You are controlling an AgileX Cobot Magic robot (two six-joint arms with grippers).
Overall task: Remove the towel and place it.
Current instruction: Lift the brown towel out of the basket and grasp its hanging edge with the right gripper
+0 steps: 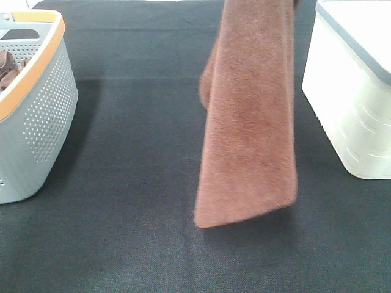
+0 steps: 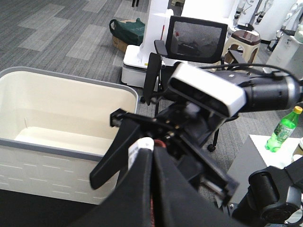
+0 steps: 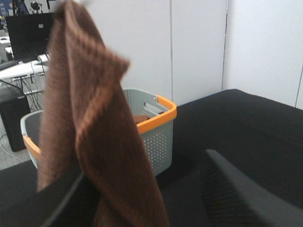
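Note:
A brown towel (image 1: 250, 122) hangs lengthwise in the air over the middle of the black table, its lower edge just above the cloth. Both grippers are above the top of the exterior view. In the left wrist view my left gripper (image 2: 152, 189) is shut on the towel's top edge, where a white label (image 2: 142, 144) shows. My right gripper (image 2: 161, 165) faces it with its jaws wide apart. In the right wrist view the towel (image 3: 94, 132) hangs in front of the open right gripper (image 3: 142, 189), draped against one finger (image 3: 61, 198).
A grey perforated basket with an orange rim (image 1: 36, 122) stands at the table's left with brown cloth inside; it also shows in the right wrist view (image 3: 156, 118). A white bin (image 1: 354, 110) stands at the right, open and empty in the left wrist view (image 2: 47, 113).

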